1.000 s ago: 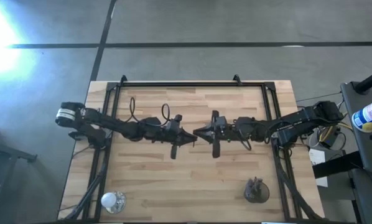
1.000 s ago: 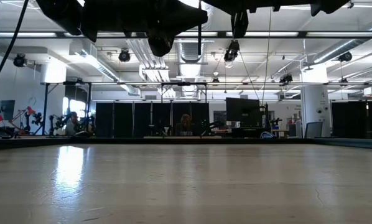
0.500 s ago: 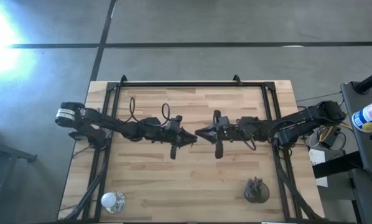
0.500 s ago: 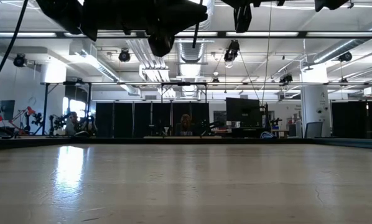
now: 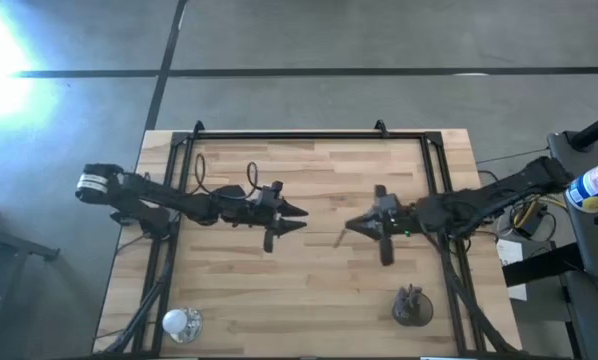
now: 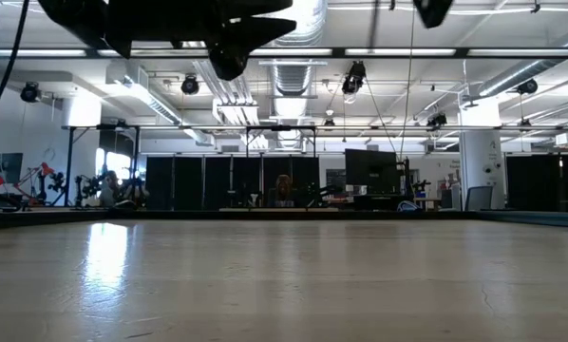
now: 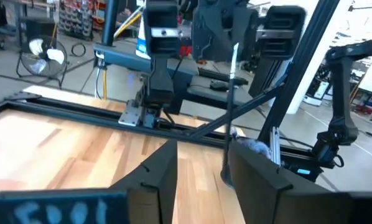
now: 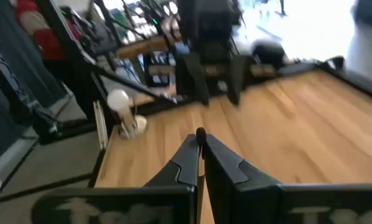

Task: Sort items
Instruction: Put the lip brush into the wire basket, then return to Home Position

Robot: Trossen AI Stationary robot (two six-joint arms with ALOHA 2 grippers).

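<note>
Right gripper (image 5: 351, 228), beyond the dark cup (image 5: 411, 305) at the near right edge, is clamped on one stick (image 7: 228, 124). Other sticks stand in that cup. Left gripper (image 5: 301, 213), slightly farther and left of centre, has parted its jaws and holds nothing. Both arms have drawn apart since the meeting at centre. Finding: handover appears complete; placing remains.

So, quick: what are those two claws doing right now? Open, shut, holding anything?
Left gripper: open, holding nothing.
Right gripper: shut on a slim stick.
</note>
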